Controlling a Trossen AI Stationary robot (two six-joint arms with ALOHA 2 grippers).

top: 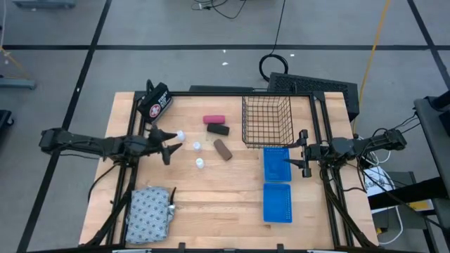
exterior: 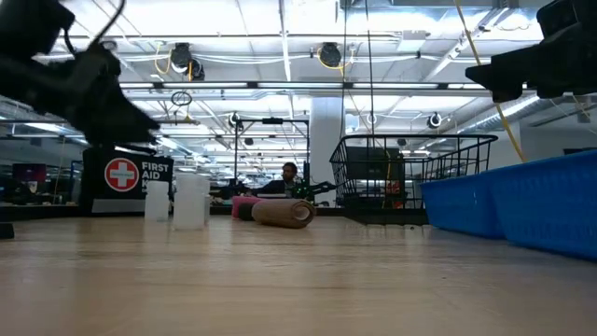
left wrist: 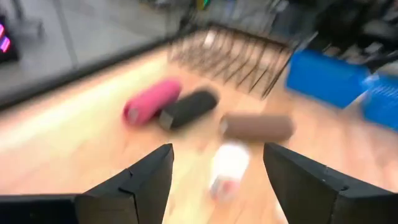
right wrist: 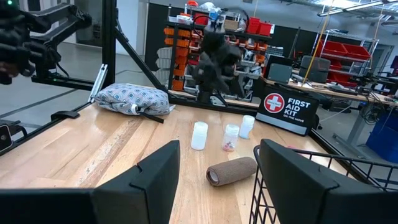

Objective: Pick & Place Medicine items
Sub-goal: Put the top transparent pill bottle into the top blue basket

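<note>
Three white bottles (top: 192, 145) stand on the wooden table (top: 225, 204)

A pale wooden surface (top: 232, 190) carries a black case (top: 155, 102) marked with a red-and-white cross emblem, lying at its eleven o'clock corner. A black wire basket (top: 266, 121) stands toward one o'clock. Just below the basket, two flat blue trays (top: 276, 164) lie one after the other toward five o'clock. A dark cable (top: 271, 65) loops on the grey floor beyond the twelve o'clock edge.
</note>
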